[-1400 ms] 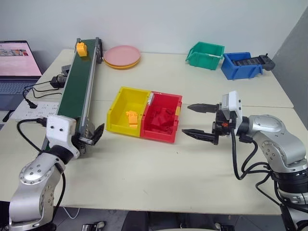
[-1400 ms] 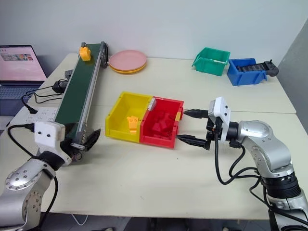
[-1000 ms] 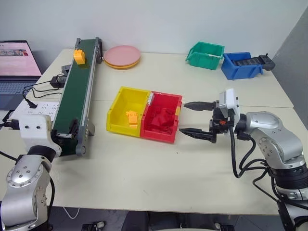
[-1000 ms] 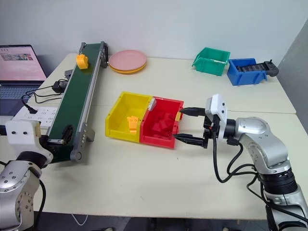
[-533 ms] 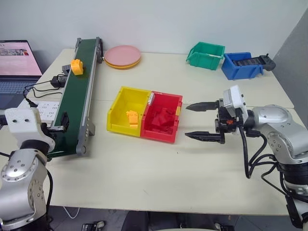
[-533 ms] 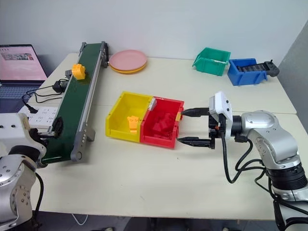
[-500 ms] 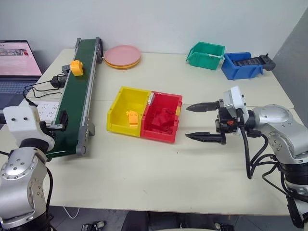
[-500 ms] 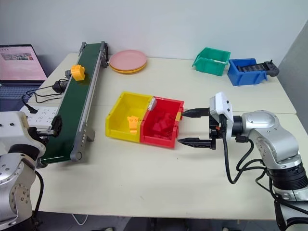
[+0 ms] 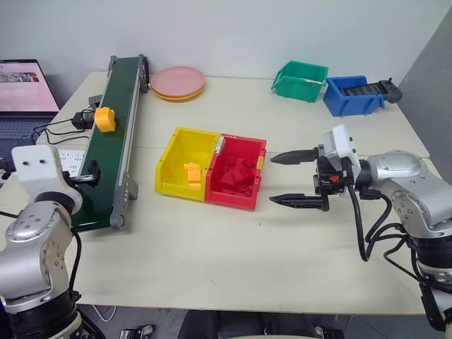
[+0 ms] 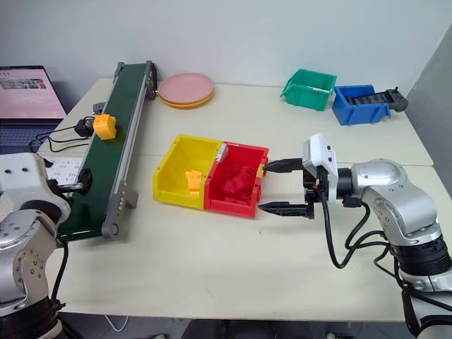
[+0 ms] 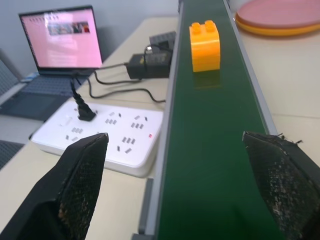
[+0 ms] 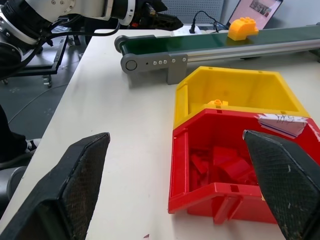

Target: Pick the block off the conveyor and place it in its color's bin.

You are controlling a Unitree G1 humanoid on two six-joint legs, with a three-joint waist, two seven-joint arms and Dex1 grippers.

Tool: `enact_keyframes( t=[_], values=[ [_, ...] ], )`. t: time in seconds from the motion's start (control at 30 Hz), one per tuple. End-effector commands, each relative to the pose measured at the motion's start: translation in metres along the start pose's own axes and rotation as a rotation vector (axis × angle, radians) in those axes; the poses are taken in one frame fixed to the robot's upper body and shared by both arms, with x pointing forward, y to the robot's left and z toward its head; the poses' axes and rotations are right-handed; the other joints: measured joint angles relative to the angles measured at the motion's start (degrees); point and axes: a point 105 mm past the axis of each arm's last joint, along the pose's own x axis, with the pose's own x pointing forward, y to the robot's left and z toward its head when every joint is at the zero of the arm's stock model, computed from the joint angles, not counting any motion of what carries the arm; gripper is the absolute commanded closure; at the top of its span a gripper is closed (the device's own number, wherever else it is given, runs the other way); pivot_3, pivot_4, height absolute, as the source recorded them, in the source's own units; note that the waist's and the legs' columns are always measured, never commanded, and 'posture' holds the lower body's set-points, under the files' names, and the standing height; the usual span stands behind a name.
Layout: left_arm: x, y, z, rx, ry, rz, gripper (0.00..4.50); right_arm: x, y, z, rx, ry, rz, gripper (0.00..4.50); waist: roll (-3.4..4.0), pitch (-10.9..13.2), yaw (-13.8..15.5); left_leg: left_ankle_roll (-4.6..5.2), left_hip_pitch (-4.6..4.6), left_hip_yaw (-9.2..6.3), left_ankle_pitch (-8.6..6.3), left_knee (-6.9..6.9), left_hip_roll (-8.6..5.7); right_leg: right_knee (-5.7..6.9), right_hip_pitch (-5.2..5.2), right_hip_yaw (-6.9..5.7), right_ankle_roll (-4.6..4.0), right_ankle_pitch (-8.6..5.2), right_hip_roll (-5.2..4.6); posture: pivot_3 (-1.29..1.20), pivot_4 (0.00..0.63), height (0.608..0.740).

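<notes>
On the dark green conveyor [image 9: 109, 145] that runs along the counter's [image 9: 212, 261] left edge, the yellow-orange block [image 9: 105, 119] rides studs up, about midway along the belt, free of any grip. At the belt's near end sits the left end effector [image 11: 185, 185], its two black fingers [image 11: 80, 170] spread wide to either side of the belt, with the block well ahead of them.

Toward the middle of the counter stands the yellow bin [image 9: 185, 164], joined along one side to the red bin [image 9: 236, 171]. One small yellow-orange brick [image 9: 192, 171] lies inside the yellow bin; dark red pieces [image 12: 220, 167] fill the floor of the red one. Just beside the red bin, on its side toward the counter's right edge, the right end effector [image 9: 300, 178] hovers with its fingers apart and nothing between them, pointing at the bins.

From the left wrist, a white power strip [image 11: 100, 137] with a black plug shows beside the conveyor, along with a black adapter [image 11: 150, 66] and an open laptop [image 11: 57, 45] with a pink screen. The right wrist view shows a white label [image 12: 280, 122] on the red bin's wall.

Near the counter's far edge lie a pink plate stacked on a yellow-orange plate beside the conveyor's far end, and a green bin [image 9: 300, 80] and a blue bin [image 9: 353, 94] toward the far right corner.
</notes>
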Motion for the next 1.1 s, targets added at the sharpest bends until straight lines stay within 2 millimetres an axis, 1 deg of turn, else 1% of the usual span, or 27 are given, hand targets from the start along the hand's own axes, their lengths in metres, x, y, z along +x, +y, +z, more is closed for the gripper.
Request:
enact_keyframes(
  t=[0.03,0.17,0.5,0.7,0.73,0.8,0.83,0.87,0.9,0.97,1.1],
  values=[
    [0.002,-0.001,0.008,-0.021,-0.006,-0.003,0.02,0.003,0.005,0.014,-0.051,-0.024,0.015,0.00,0.00,0.0,0.0,0.00,0.00,0.01,0.00,0.00,0.00,0.00,0.00,0.01,0.00,0.00,0.00,0.00,0.150,0.740],
    [0.004,-0.010,0.011,-0.031,-0.009,-0.043,0.02,0.004,0.007,0.015,-0.050,-0.029,0.019,0.00,0.00,0.0,0.0,0.00,-0.01,0.01,0.00,0.00,0.00,0.00,-0.01,0.01,0.00,0.00,0.00,0.00,0.150,0.740],
    [0.008,-0.013,0.009,-0.034,0.013,-0.045,0.02,0.003,0.009,0.015,-0.046,-0.026,0.015,0.00,0.00,0.0,0.0,-0.01,-0.01,0.01,0.00,0.00,0.00,-0.01,-0.01,0.01,0.00,0.00,-0.01,0.00,0.150,0.740],
    [0.011,-0.014,-0.004,-0.041,0.078,-0.040,0.02,0.001,0.010,0.015,-0.043,-0.022,0.013,0.00,0.00,0.0,0.0,-0.01,-0.01,0.00,0.00,0.00,0.00,0.00,-0.01,0.00,0.00,0.00,-0.01,0.00,0.150,0.740],
    [0.011,-0.014,-0.006,-0.043,0.089,-0.041,0.29,0.001,0.011,0.015,-0.044,-0.021,0.013,0.00,0.00,0.0,0.0,-0.01,0.00,0.00,0.00,0.00,0.00,0.00,-0.01,0.01,0.00,0.00,-0.01,0.00,0.150,0.740],
    [0.011,-0.015,-0.008,-0.041,0.099,-0.046,0.37,0.001,0.010,0.015,-0.044,-0.019,0.013,0.00,0.00,0.0,0.0,-0.01,-0.01,0.01,0.00,0.00,0.00,-0.01,-0.01,0.01,0.00,0.00,-0.01,0.00,0.150,0.740],
    [0.011,-0.017,-0.009,-0.044,0.104,-0.052,0.67,0.001,0.010,0.015,-0.045,-0.018,0.012,0.00,0.00,0.0,0.0,-0.01,-0.01,0.01,0.00,0.00,0.00,-0.01,-0.01,0.01,0.00,0.00,-0.01,0.00,0.150,0.740],
    [0.010,-0.017,-0.010,-0.045,0.105,-0.053,0.79,0.000,0.010,0.015,-0.046,-0.018,0.012,0.00,0.00,0.0,0.0,-0.01,-0.02,0.01,0.00,0.00,0.00,-0.02,-0.02,0.01,0.00,0.00,-0.01,0.00,0.150,0.740],
    [0.009,-0.017,-0.010,-0.046,0.106,-0.053,1.05,0.000,0.010,0.015,-0.046,-0.017,0.011,0.00,0.00,0.0,0.0,-0.01,-0.02,0.01,0.00,0.00,0.00,-0.01,-0.02,0.01,0.00,0.00,-0.01,0.00,0.150,0.740],
    [0.008,-0.018,-0.011,-0.048,0.110,-0.055,1.44,0.000,0.010,0.015,-0.047,-0.017,0.011,0.00,0.00,0.0,0.0,-0.01,-0.01,0.01,0.00,0.00,0.00,-0.01,-0.01,0.01,0.00,0.00,-0.01,0.00,0.150,0.740],
    [-0.003,-0.021,-0.013,-0.046,0.108,-0.047,2.16,-0.001,0.008,0.018,-0.046,-0.030,0.021,0.00,0.00,0.0,0.0,-0.01,-0.01,0.01,0.00,0.00,0.00,-0.01,-0.01,0.02,0.00,0.00,-0.01,0.00,0.150,0.740]
  ],
)
